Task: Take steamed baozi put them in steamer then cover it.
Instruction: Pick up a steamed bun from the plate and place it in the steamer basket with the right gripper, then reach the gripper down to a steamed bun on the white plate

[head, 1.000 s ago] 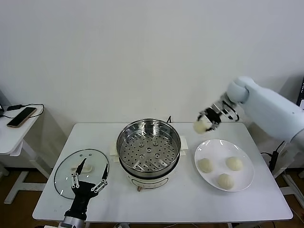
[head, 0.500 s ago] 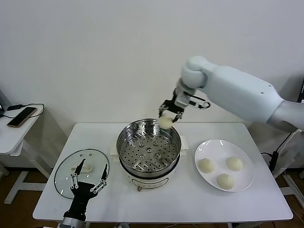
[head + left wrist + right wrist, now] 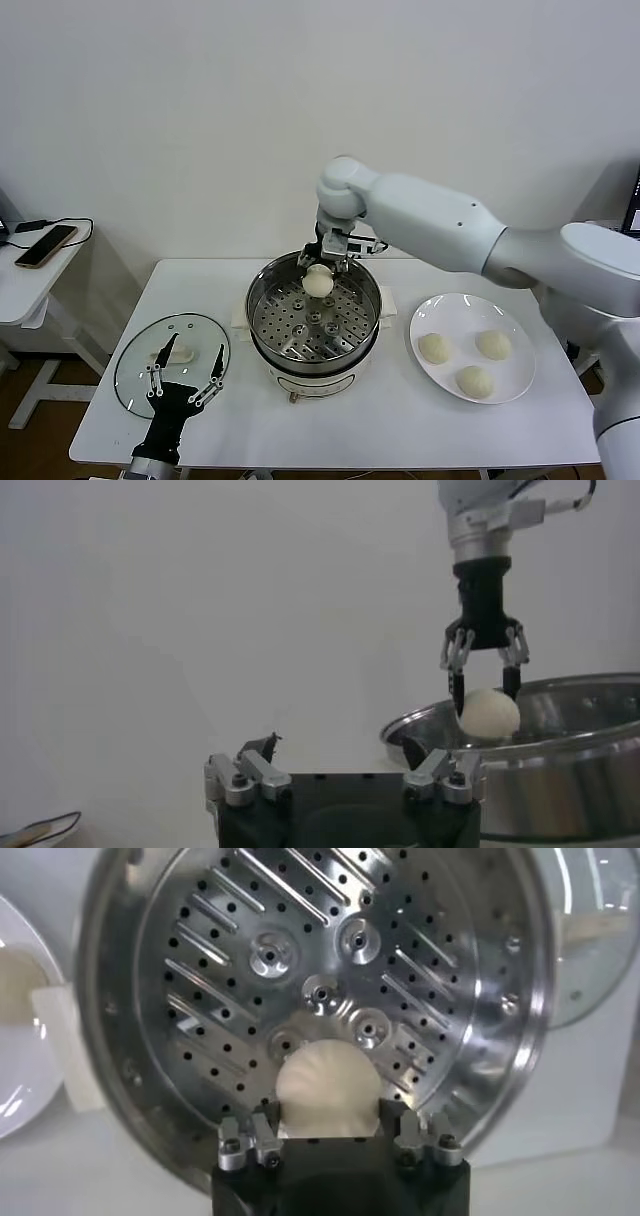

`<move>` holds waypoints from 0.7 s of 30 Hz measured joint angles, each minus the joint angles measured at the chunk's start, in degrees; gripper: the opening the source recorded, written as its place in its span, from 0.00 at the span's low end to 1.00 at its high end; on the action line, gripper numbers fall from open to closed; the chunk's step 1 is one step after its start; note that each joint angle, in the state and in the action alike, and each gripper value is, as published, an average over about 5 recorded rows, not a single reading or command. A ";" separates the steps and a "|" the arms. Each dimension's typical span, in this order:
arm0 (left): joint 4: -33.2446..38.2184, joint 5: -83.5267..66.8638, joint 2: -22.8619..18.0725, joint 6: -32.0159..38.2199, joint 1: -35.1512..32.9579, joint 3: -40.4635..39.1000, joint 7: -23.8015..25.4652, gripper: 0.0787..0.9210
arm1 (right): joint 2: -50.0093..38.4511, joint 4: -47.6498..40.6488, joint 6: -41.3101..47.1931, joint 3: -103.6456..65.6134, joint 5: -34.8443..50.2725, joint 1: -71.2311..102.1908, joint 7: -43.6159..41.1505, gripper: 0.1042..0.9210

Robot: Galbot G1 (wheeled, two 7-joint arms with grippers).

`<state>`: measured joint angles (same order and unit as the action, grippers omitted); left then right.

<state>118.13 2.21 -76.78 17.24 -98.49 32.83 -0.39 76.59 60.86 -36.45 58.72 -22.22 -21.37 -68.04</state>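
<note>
The right gripper hangs over the back part of the steamer. Its fingers are clamped on one bun, which sits up in the air at about rim height, above the tray with holes. From the right wrist, that bun shows between the two fingers with the tray below it. Three more buns lie on the white plate to the right of the steamer. The left gripper waits at the table's front left, fingers spread apart, near the glass lid.
</note>
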 measured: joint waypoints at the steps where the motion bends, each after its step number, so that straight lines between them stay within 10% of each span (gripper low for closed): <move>1: -0.03 -0.03 0.01 0.03 0.01 0.05 0.00 0.88 | 0.29 -0.39 -0.03 -0.07 -0.42 0.32 0.10 0.74; 21: 0.63 -0.21 0.35 -0.39 0.43 0.06 -0.19 0.88 | -13.51 5.59 15.76 1.45 17.49 -6.59 -3.14 0.88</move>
<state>118.76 2.00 -76.43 16.85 -98.06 32.89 -0.58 63.08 66.45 -20.69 60.17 -4.74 -27.96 -71.18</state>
